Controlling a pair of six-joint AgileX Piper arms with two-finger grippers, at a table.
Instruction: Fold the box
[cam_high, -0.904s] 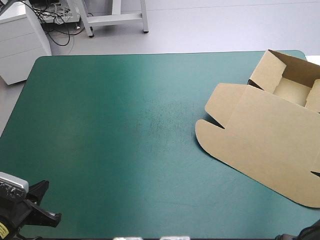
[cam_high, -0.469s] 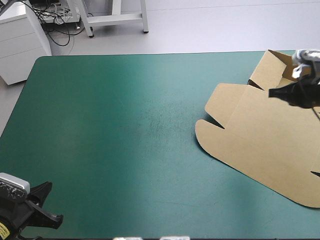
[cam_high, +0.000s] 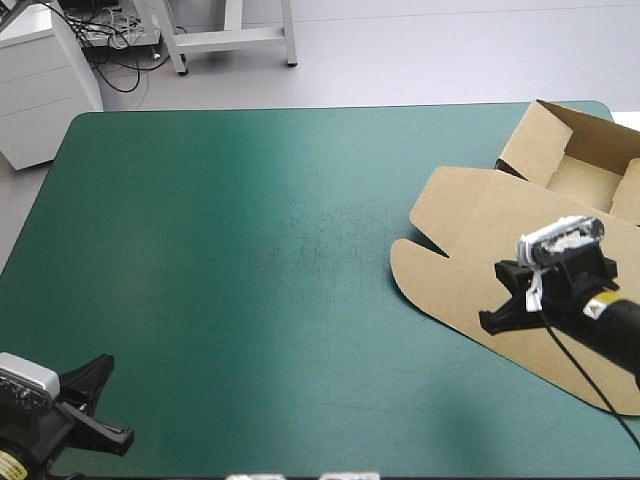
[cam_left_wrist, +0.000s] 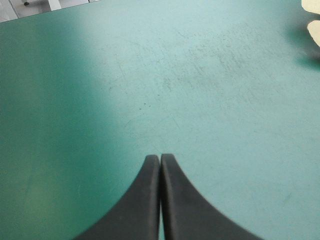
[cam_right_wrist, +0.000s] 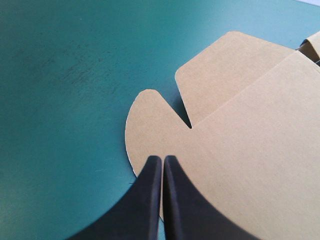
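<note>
The brown box (cam_high: 520, 270) lies at the table's right side as an open tray (cam_high: 575, 180) at the far right corner, with its lid flat toward the middle. My right gripper (cam_high: 487, 320) is shut and hovers over the lid's near edge. In the right wrist view its tip (cam_right_wrist: 162, 159) sits over the lid's rounded flap (cam_right_wrist: 150, 117), with nothing between the fingers. My left gripper (cam_high: 122, 437) is shut at the near left corner, far from the box. In the left wrist view its tip (cam_left_wrist: 160, 157) is over bare cover, and a sliver of the box (cam_left_wrist: 315, 32) shows far ahead.
The teal-green cover (cam_high: 250, 250) stretches bare between the two grippers. The tray's raised walls (cam_high: 535, 135) stand close to the table's far and right edges. A white cabinet (cam_high: 40, 80) stands off the table beyond the far left corner.
The right arm came into view over the tray, then swept toward the near side over the flat lid. The left gripper shifted slightly. The box has not moved.
</note>
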